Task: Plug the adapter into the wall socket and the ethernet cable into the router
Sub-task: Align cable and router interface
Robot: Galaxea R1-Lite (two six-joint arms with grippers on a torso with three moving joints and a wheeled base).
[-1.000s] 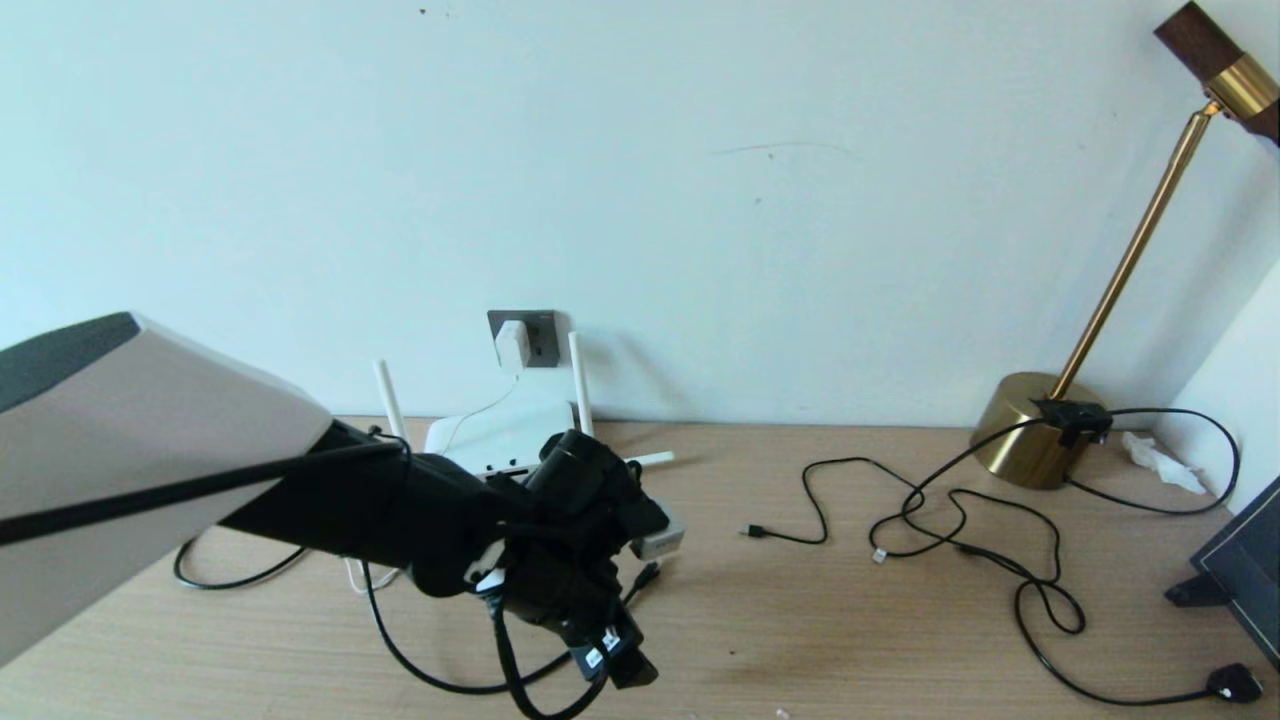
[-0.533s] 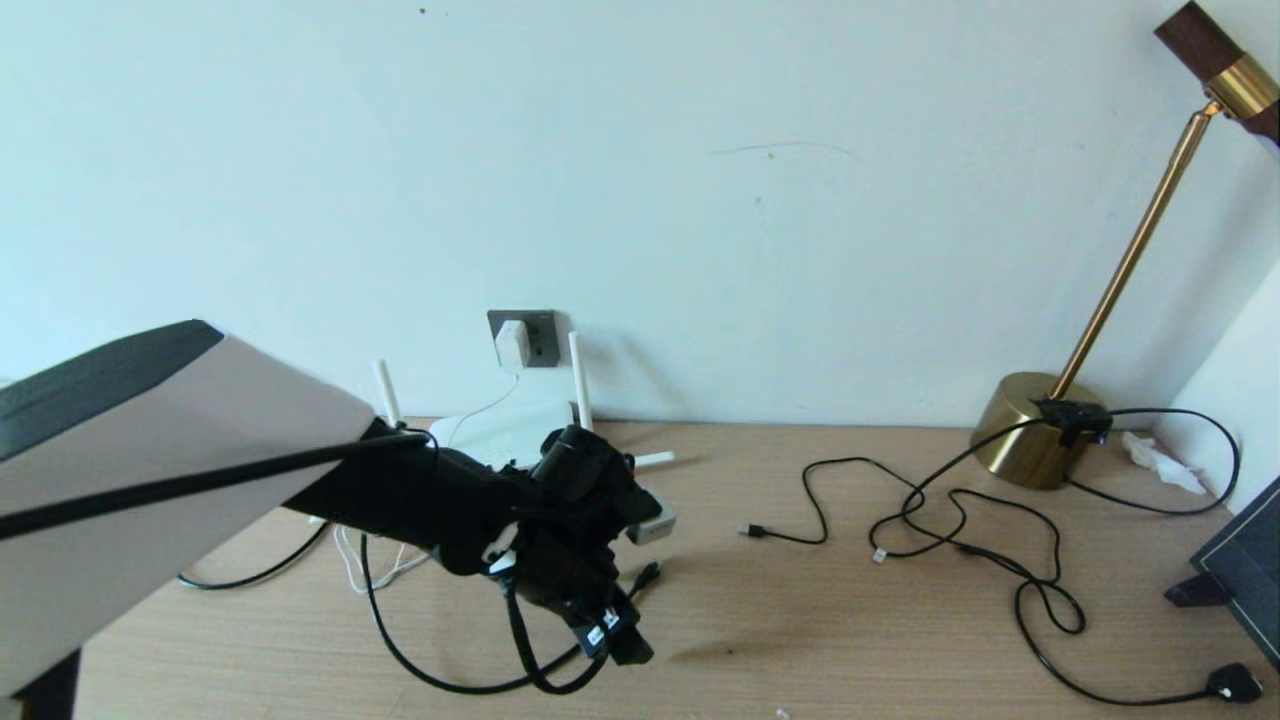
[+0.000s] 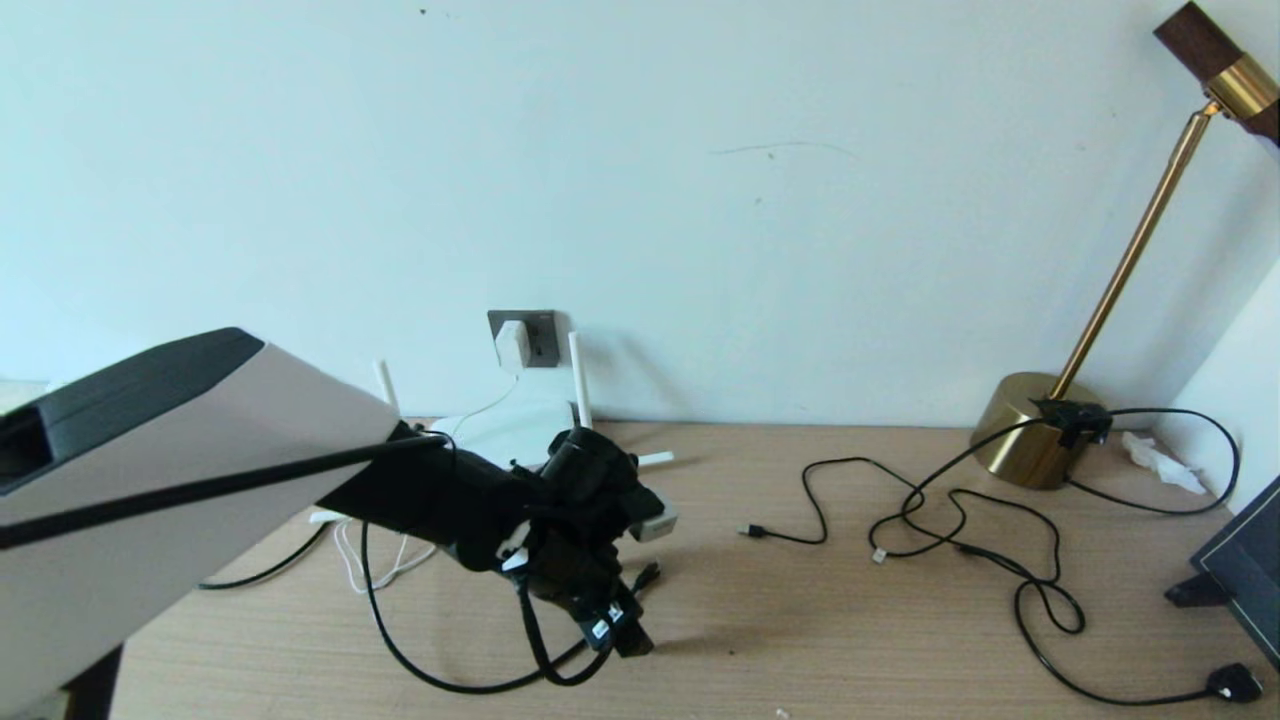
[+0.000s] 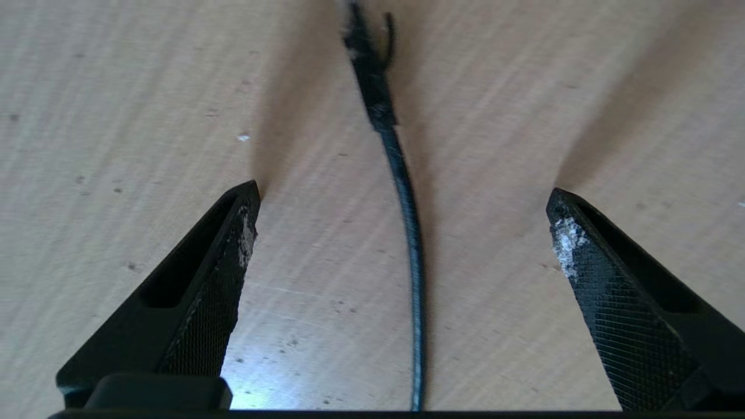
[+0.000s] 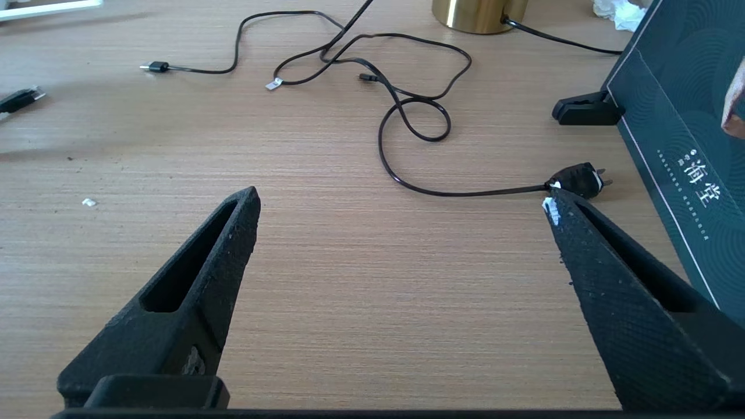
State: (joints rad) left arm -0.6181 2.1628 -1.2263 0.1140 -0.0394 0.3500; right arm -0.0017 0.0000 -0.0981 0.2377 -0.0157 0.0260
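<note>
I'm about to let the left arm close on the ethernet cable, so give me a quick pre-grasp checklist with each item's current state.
1. adapter seated in wall socket: ok.
2. left gripper open: ok.
3. ethernet cable lies centred between its fingers: ok.
4. Cable's plug end free on the table: ok.
5. router port visible and free: cannot tell, arm blocks it.
6. right gripper open, holding nothing: ok.

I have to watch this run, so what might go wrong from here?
1. The open left gripper straddles the ethernet cable behind its plug; gripping there may leave the plug floppy and hard to aim at the router.
2. The cable loops beneath the left arm and could snag.
3. A tug might disturb the adapter seated in the socket.
</note>
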